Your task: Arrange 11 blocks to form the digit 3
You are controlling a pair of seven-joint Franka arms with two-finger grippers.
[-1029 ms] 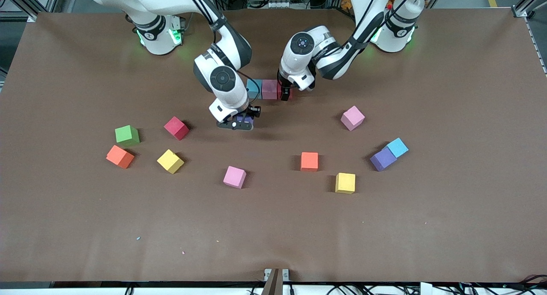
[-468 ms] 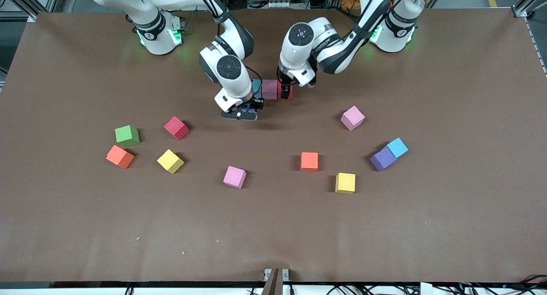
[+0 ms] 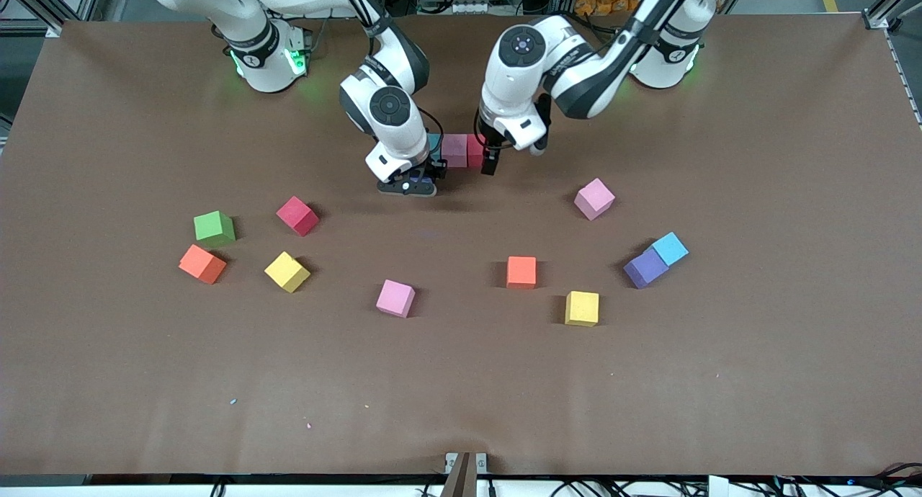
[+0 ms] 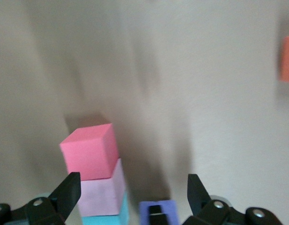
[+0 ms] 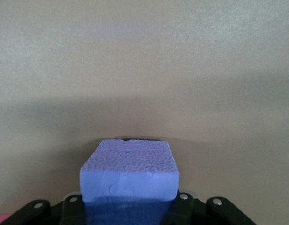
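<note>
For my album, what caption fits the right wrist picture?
The right hand is shut on a purple block above the brown table.

- We are seeing a matt, pitted foam face on the purple block (image 5: 129, 171)
- We are noticing glossy white plastic shells on both arms
- We are finding the brown table (image 3: 461, 382) cover dull and smooth

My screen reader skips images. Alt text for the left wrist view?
The open left gripper hangs above a row of red block, pink block and blue block; the right gripper holds a purple block beside it.
</note>
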